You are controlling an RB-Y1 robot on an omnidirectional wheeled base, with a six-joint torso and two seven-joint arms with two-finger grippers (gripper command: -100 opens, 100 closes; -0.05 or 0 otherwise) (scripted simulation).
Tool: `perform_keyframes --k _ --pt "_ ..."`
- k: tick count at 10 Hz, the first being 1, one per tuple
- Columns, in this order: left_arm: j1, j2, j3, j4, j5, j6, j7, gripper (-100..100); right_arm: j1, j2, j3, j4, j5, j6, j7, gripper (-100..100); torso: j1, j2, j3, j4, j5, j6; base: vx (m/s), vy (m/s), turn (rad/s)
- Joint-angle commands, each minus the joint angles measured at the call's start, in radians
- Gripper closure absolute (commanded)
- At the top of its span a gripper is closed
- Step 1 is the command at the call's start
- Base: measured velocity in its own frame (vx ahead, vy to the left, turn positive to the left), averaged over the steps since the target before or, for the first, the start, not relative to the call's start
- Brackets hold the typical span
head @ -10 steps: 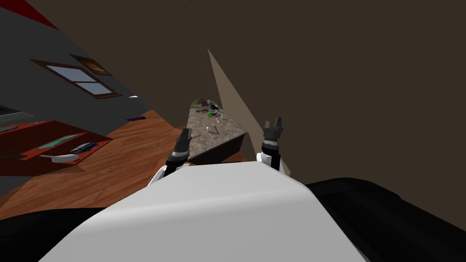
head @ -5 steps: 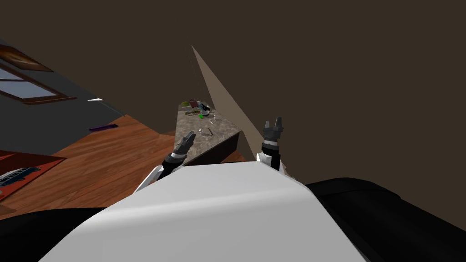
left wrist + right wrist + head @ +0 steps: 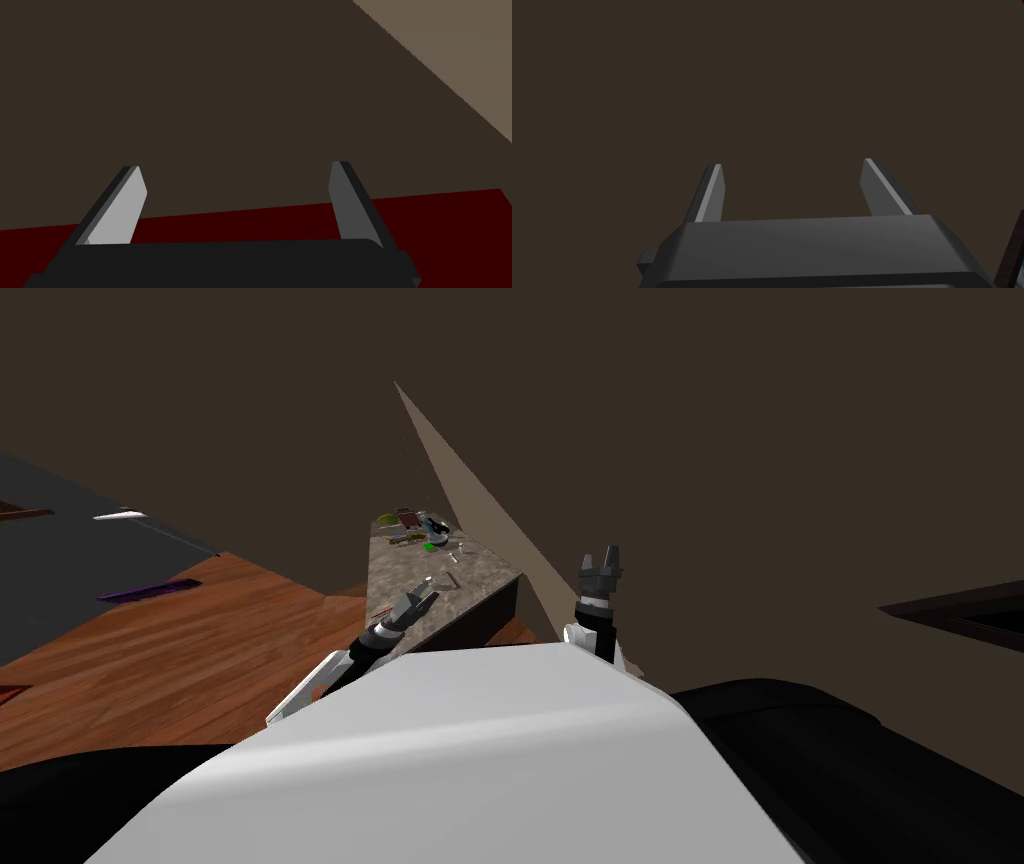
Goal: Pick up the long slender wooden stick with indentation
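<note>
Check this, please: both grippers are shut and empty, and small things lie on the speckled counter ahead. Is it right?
Only one word is wrong: the left gripper and the right gripper are open, not shut. Each wrist view shows its fingers apart with nothing between them. Small things do lie on the counter.
</note>
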Motion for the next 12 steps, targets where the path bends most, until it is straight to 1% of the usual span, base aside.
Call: perform_keyframes --k 1,2,3,4,5,6,7,8,9,10,11,12 --pt "-0.002 0.049 0.013 0.037 -0.05 -0.027 -0.025 -100 0.0 0.0 0.0 0.0 0.0 0.0 0.0 0 0.0 0.0 0.0 0.0 0.0 0.0 -0.002 0.0 -0.297" --pt "-0.002 0.049 0.013 0.037 -0.063 -0.027 -0.025 -100 0.0 0.0 0.0 0.0 0.0 0.0 0.0 0 0.0 0.0 0.0 0.0 0.0 0.001 -0.003 0.008 -0.14" --pt "-0.002 0.091 0.024 0.07 -0.102 -0.052 -0.048 -100 0.0 0.0 0.0 0.0 0.0 0.0 0.0 0 0.0 0.0 0.0 0.0 0.0 0.0 0.0 0.003 -0.28" --pt "-0.002 0.091 0.024 0.07 -0.115 -0.052 -0.048 -100 0.0 0.0 0.0 0.0 0.0 0.0 0.0 0 0.0 -0.001 0.0 0.0 0.0 0.001 0.001 0.009 -0.146" --pt "-0.002 0.133 0.036 0.105 -0.156 -0.078 -0.071 -100 0.0 0.0 0.0 0.0 0.0 0.0 0.0 0 0.0 0.0 0.0 0.0 0.0 0.0 0.005 0.003 -0.282" --pt "-0.002 0.133 0.036 0.105 -0.168 -0.078 -0.071 -100 0.0 0.0 0.0 0.0 0.0 0.0 0.0 0 0.0 -0.001 0.0 0.0 0.0 0.001 0.003 0.01 -0.143" --pt "-0.002 0.174 0.047 0.14 -0.208 -0.104 -0.094 -100 0.0 0.0 0.0 0.0 0.0 0.0 0.0 0 0.0 -0.001 0.0 0.0 0.0 0.0 0.005 0.006 -0.305" --pt "-0.002 0.174 0.047 0.14 -0.223 -0.104 -0.094 -100 0.0 0.0 0.0 0.0 0.0 0.0 0.0 0 0.0 -0.001 -0.001 0.0 0.0 0.001 0.005 0.013 -0.154" --pt "-0.002 0.215 0.058 0.176 -0.261 -0.129 -0.118 -100 0.0 0.0 0.0 0.0 0.0 0.0 0.0 0 0.0 -0.001 0.0 0.0 0.0 0.0 0.009 0.006 -0.334" --pt "-0.002 0.215 0.058 0.176 -0.278 -0.129 -0.118 -100 0.0 0.0 0.0 0.0 0.0 0.0 0.0 0 0.0 -0.001 -0.001 0.0 0.0 0.001 0.007 0.013 -0.151" --pt "-0.002 0.255 0.068 0.212 -0.315 -0.155 -0.141 -100 0.0 0.0 0.0 0.0 0.0 0.0 0.0 0 0.0 -0.001 -0.001 0.0 0.0 -0.001 0.009 0.011 -0.256" --pt "-0.002 0.255 0.068 0.212 -0.334 -0.155 -0.141 -100 0.0 0.0 0.0 0.0 0.0 0.0 0.0 0 0.0 -0.001 -0.001 0.0 0.0 0.0 0.007 0.016 -0.157"
